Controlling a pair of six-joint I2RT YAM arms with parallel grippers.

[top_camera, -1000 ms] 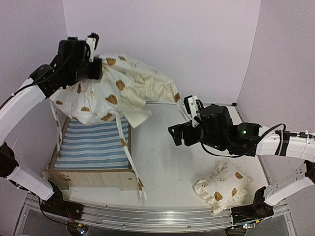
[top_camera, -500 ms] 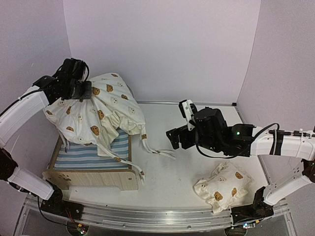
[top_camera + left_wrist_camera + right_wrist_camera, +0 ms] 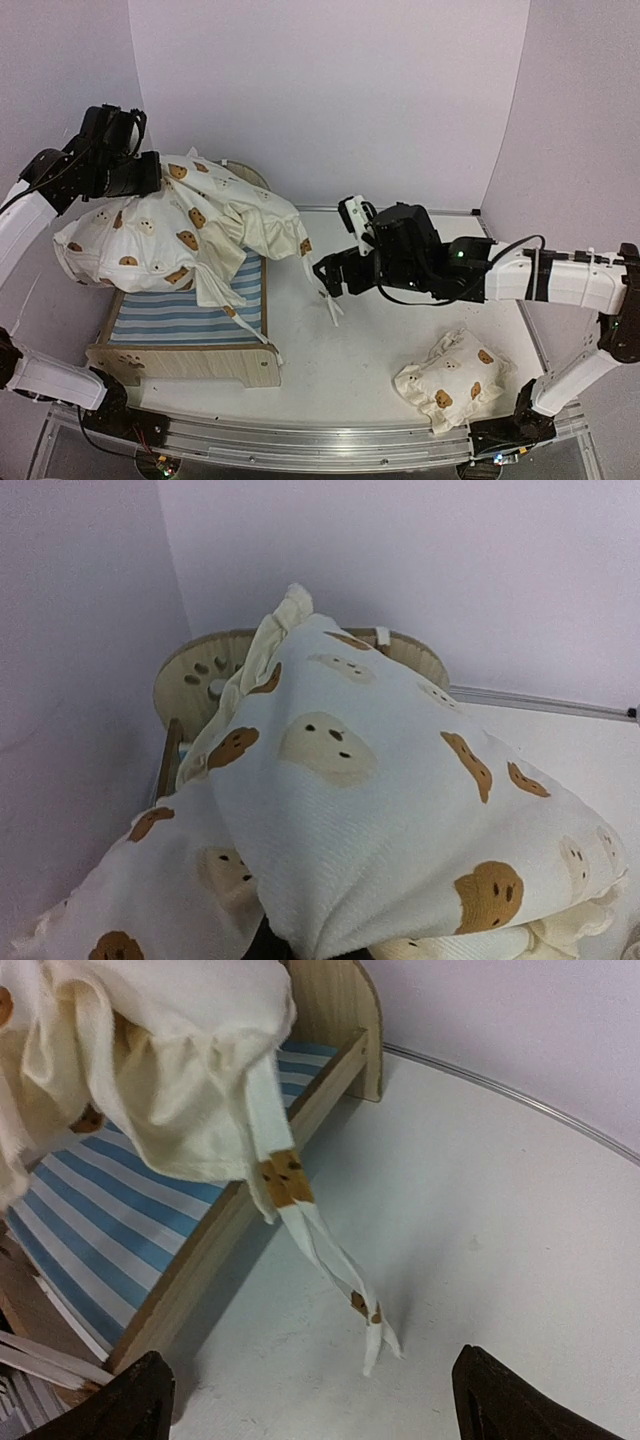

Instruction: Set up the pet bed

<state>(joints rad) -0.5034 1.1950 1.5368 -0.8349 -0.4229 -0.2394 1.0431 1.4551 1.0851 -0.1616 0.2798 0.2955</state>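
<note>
The left claw (image 3: 138, 178) is clamped on the cushion (image 3: 180, 225), holding it above the bed (image 3: 185, 362). The bed sits at the left of the table (image 3: 330, 385), lengthwise near to far, head end farthest. The right claw (image 3: 330, 272) gapes wide beside a dangling tie (image 3: 328, 305).

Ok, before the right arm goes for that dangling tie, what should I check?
1. Left pincer shut on the large cream bear-print ruffled cushion: ok.
2. Cushion flat in the light-wood pet bed with striped base: not ok, bunched over its headboard end.
3. Right pincer open, empty: ok.
4. White fabric tie inside that pincer: not ok, hangs ahead of it.
5. Small cream bear-print pillow clear of the path: ok.
</note>
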